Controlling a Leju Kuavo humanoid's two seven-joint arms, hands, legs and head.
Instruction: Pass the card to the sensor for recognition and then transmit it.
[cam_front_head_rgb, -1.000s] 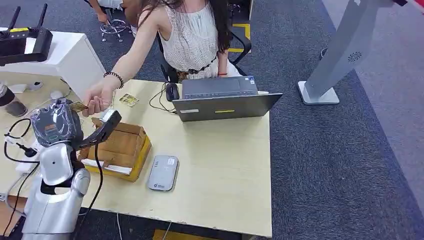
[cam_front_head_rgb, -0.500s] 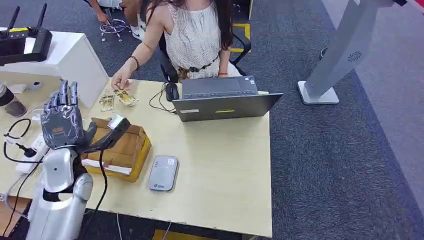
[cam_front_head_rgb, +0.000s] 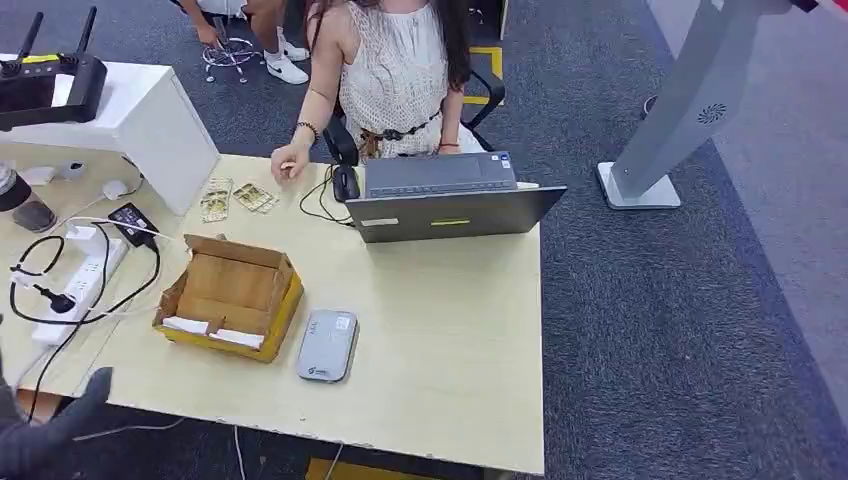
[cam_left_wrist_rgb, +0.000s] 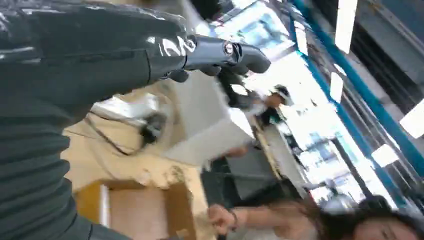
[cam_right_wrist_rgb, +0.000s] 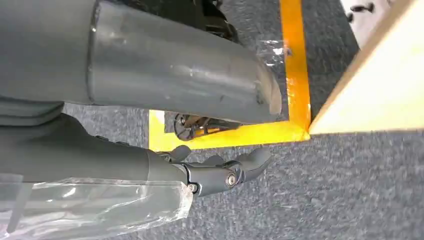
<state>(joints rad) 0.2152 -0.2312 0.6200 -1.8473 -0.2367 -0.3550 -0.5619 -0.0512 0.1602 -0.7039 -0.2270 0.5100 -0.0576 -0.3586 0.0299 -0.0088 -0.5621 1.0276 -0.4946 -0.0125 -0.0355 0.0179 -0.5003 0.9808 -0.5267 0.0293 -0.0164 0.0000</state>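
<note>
At the table's far edge: the cards (cam_front_head_rgb: 216, 199) lie flat, just beside the white cabinet (cam_front_head_rgb: 150, 125). A person's hand (cam_front_head_rgb: 289, 165) rests on the table near them, so you have little open room there.
Left robot hand (cam_front_head_rgb: 48, 440): you see it low at the near left corner, off the table (cam_front_head_rgb: 450, 330) edge. In the blurred wrist view its fingers (cam_left_wrist_rgb: 222, 51) are stretched out with nothing in them.
Right robot hand (cam_right_wrist_rgb: 220, 174): it hangs beside the table's near edge, over the carpet (cam_right_wrist_rgb: 350, 190) and a yellow floor line (cam_right_wrist_rgb: 292, 65). Its fingers are loosely curved and hold nothing.
Sensor (cam_front_head_rgb: 326, 346): the grey reader lies flat near the front edge, just beside the box (cam_front_head_rgb: 230, 295). To its right you have a broad bare stretch of tabletop.
Box: an open cardboard box, left of centre, between the cards and the near edge.
Laptop (cam_front_head_rgb: 450, 195): it stands open at the far edge, in front of the seated person. Its cable (cam_front_head_rgb: 322, 200) loops toward the cards.
Left side: a power strip (cam_front_head_rgb: 78, 287) and black leads (cam_front_head_rgb: 120, 270) crowd the space left of the box.
Surface: pale wood, square-cornered, with the laptop reaching out to its right edge.
Room: dark carpet, with a grey stand (cam_front_head_rgb: 680, 120) on the floor to the right, well apart from the table.
</note>
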